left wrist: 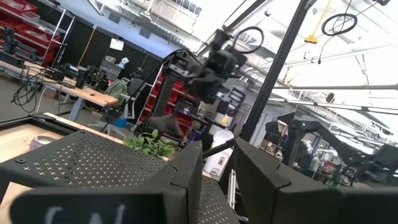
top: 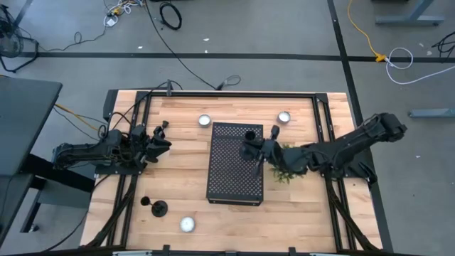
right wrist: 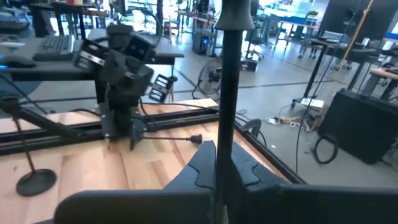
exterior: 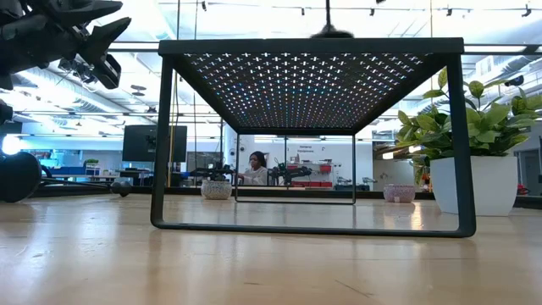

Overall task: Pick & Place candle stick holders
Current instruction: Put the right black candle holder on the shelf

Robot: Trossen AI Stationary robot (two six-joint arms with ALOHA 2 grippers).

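A matte-black candle stick holder stands upright over the black perforated stand at the table's middle. Its cup top shows in the high view. My right gripper reaches in from the table's right and is shut on the holder's stem. It also shows in the high view. A second holder stands on its round base at the near left. My left gripper is open and empty, raised over the table's left part. I cannot make out a third holder. My right gripper pinches the holder's thin stem between its two fingers, below the cup top. The fingers come about level from the table's right and lie across the stem. The holder is upright. Its round base is at the stand's top; whether it rests there, I cannot tell.
A green plant in a white pot stands right of the stand, partly under my right arm. White tealights lie at the far side and near the front edge. A dark frame runs around the table.
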